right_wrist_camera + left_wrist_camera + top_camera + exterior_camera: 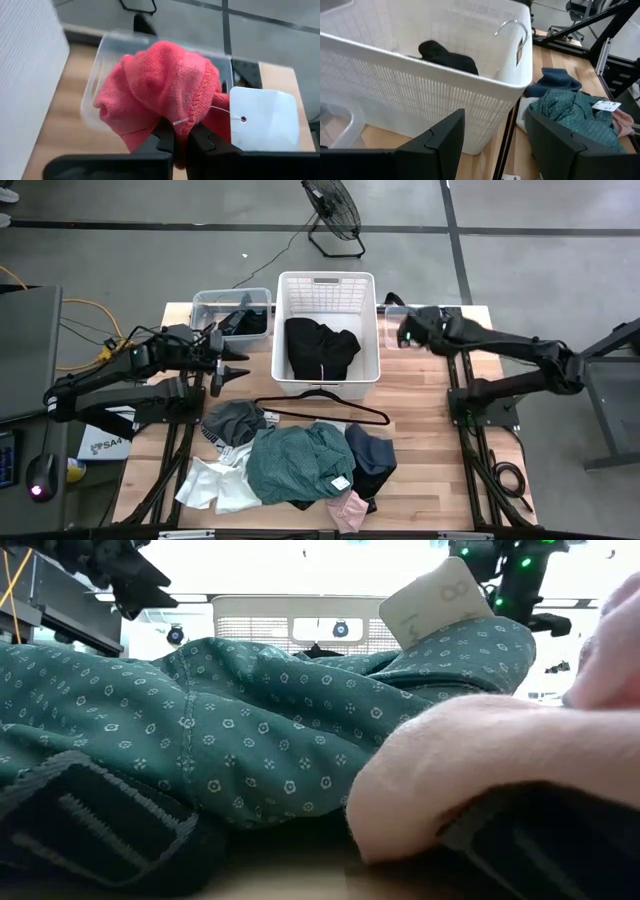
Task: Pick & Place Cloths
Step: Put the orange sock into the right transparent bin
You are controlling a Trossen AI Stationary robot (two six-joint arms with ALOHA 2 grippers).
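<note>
My right gripper [180, 142] is shut on a small coral-pink cloth [160, 85] with a white tag [260, 120]. It hangs over a clear plastic bin [97, 85] at the table's far right, right of the white basket [325, 285]. The high view shows this gripper [408, 333] but hides its cloth. A black cloth [318, 348] lies in the basket. More cloths lie piled near the front edge: teal-green [298, 465], grey [234, 420], white [215, 485], navy [370, 450], pink [348, 508]. My left gripper [236, 370] stands open left of the basket, holding nothing. My right gripper pinches a bunched fold of the coral-pink cloth [176, 120] between its two fingers. The cloth bulges in a wad beyond the fingertips and is lifted clear above the clear bin. Its tag dangles beside it on a thin thread.
A black wire hanger [320, 407] lies between the basket and the pile. A second clear bin [230, 310] with dark contents stands at the far left, behind my left gripper. On the floor beyond the table stands a fan [335, 215].
</note>
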